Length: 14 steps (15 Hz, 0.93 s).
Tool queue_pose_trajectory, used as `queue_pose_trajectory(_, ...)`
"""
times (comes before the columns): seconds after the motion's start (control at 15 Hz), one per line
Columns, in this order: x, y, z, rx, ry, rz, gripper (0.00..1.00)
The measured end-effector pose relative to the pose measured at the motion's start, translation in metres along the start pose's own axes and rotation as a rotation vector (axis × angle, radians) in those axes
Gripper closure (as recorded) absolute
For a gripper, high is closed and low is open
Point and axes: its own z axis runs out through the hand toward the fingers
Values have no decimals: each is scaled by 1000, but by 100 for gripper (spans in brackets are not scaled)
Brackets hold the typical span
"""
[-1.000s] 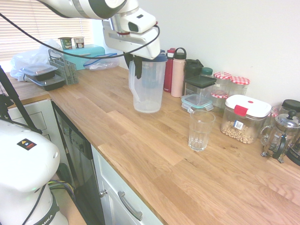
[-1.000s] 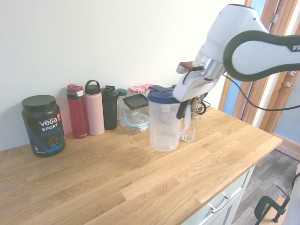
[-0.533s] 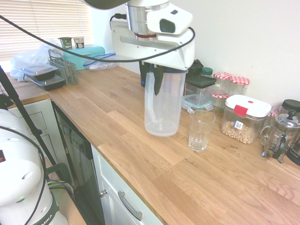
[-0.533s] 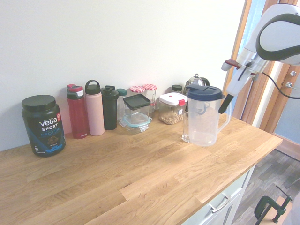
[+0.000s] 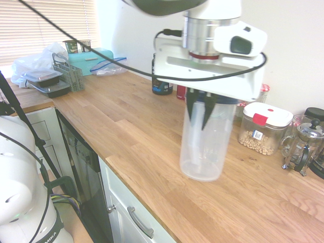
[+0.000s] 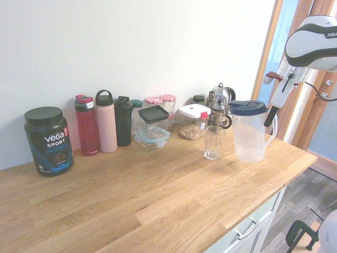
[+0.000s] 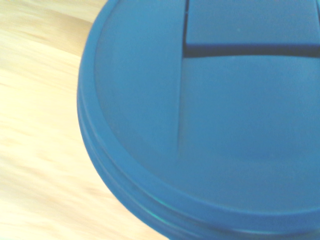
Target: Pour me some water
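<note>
The gripper (image 5: 197, 123) is keeping its fingers closed around the handle of the lidded pitcher (image 5: 205, 147), the two standing slightly apart, one on either side of it, and it is holding nothing else. The hand is slanting down towards the handle, and the arm is reaching in over the countertop's front edge, the wrist sitting just above the blue lid (image 7: 240, 120). The pitcher is standing upright, nearer the countertop end by the doors than the one by the blinds; whether its base is touching the wood, I cannot tell. The drinking glass (image 6: 213, 143) is standing upright and just beside it in the second exterior view, on the side away from the handle, while the pitcher is hiding it in the first. Farther out, the cereal container (image 6: 194, 122) and the French press (image 6: 220, 105) are lining the wall edge. The arm seems to be lining up for the pour. The next move is probably calling for raising the pitcher clear of the glass rim, bringing the spout over it and tipping slowly; a low tilt could be knocking the glass over. How much water the pitcher is carrying, I cannot tell.
</note>
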Motion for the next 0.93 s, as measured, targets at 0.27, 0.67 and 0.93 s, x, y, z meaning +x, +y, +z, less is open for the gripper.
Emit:
queue_pose_trajectory(0.27,50,3,6,-159,-102,-50,100)
queue_pose_trajectory(0.67,60,-53,34,-311,-155,-173,100)
queue_pose_trajectory(0.93,60,-56,28,-399,-152,-214,100)
